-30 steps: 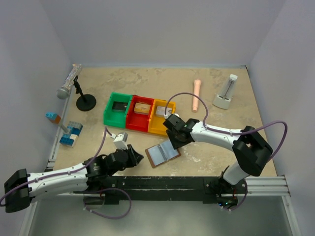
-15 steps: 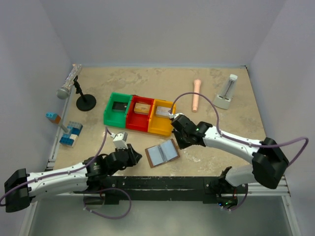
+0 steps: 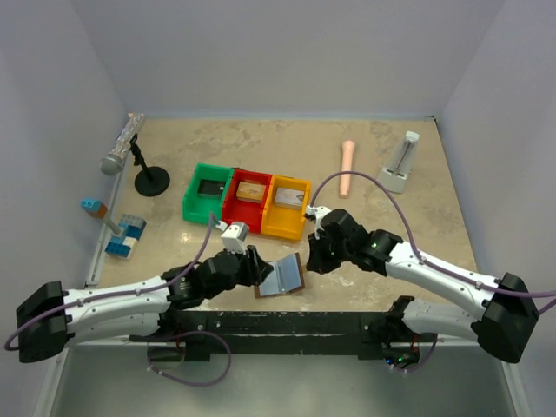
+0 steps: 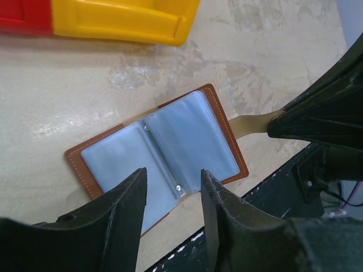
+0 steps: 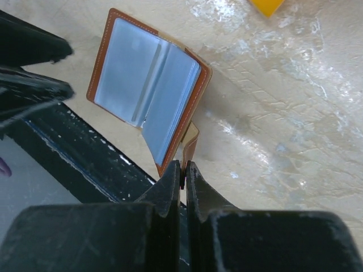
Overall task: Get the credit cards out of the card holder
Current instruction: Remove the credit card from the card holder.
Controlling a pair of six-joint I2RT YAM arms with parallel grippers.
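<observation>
The card holder (image 3: 282, 275) lies open near the table's front edge, pale blue-grey inside with a brown rim; no card shows in its sleeves. It also shows in the left wrist view (image 4: 164, 148) and the right wrist view (image 5: 148, 85). My right gripper (image 3: 310, 261) is shut on the holder's brown strap (image 5: 191, 148) at its right edge, and that side is lifted a little. My left gripper (image 4: 173, 190) is open and empty, hovering over the holder's near left part (image 3: 259, 270).
Green (image 3: 196, 211), red (image 3: 243, 219) and yellow (image 3: 281, 229) bins stand in a row behind the holder, each with a flat thing inside. A microphone on a stand (image 3: 122, 149), toy bricks (image 3: 127, 236), a peach cylinder (image 3: 347, 168) and a white dispenser (image 3: 400, 165) stand farther off. The black rail (image 3: 287, 330) runs along the front.
My right gripper shut on the strap at the holder's right edge and rose a little. My left arm moved forward and right over the holder. The holder shifted a little.
</observation>
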